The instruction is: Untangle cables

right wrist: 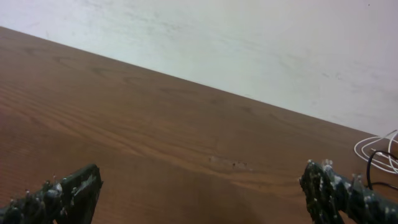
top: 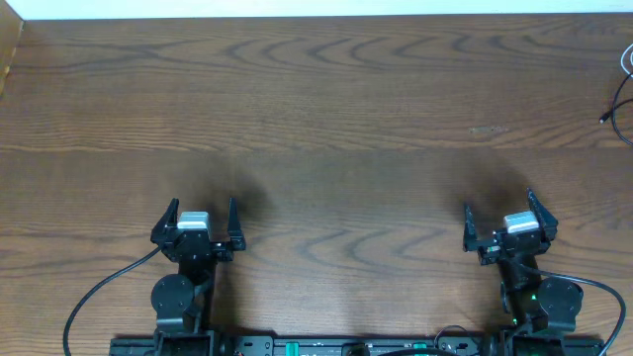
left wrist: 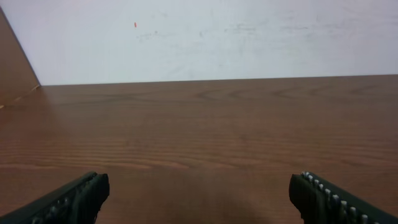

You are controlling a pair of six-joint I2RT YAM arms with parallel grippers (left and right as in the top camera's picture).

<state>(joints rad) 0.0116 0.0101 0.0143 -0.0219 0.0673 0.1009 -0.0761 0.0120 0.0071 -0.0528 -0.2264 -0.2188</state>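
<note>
The cables lie at the far right edge of the wooden table, mostly cut off by the overhead view; black and white strands show. In the right wrist view the white loops and a black strand sit at the far right. My left gripper is open and empty near the front left, far from the cables; its fingers frame bare wood. My right gripper is open and empty near the front right; in its wrist view the cables lie ahead and to the right of it.
The wooden table runs back to a white wall. A raised wooden side panel stands at the far left corner. The arms' own black cables trail at the front edge.
</note>
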